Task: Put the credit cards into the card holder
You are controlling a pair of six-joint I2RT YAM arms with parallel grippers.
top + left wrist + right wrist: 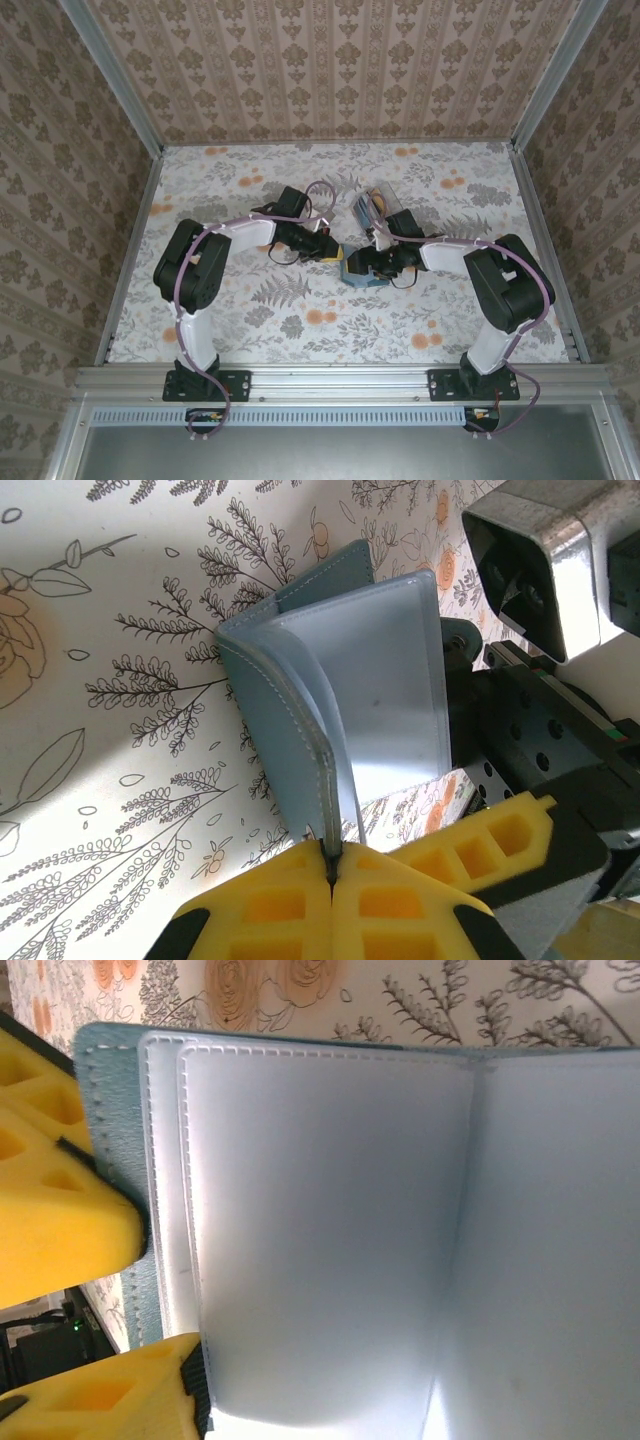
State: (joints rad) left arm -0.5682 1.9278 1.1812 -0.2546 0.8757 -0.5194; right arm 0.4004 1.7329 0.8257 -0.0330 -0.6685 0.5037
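Opening holder (275,720), apparently: left end effector (328,855) pinched its cover, right end effector (165,1295) gaped at its sleeve; next probably needed cards (366,205) from beyond it.

A floral-printed table (250,330) sits within damask-patterned walls (340,60) on three sides; a metal rail (340,380) edges its near side.

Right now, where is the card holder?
At the centre of the table in the top view, the card holder stands open like a booklet between the two arms, its cover edge pinched in the left pincer.
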